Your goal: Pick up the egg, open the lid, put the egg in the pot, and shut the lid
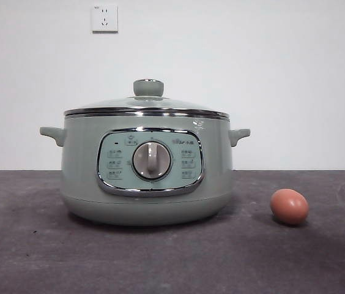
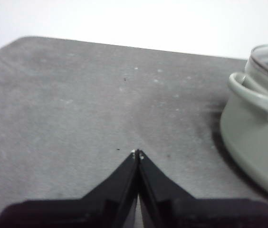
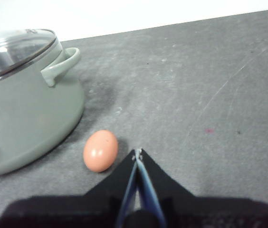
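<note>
Closed and empty, right gripper [image 3: 138, 152] hangs well short of egg [image 3: 100, 150] and lidded pot [image 3: 24, 114].

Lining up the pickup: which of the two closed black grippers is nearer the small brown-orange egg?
The right gripper: the egg lies beyond and below its tip. The left gripper faces bare table.

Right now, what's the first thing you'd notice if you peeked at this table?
The big green pot in the middle of the grey table, with its glass lid on. Next, the little brown egg lying beside it, apart from it. The right claw sits shut, well short of the egg.
</note>
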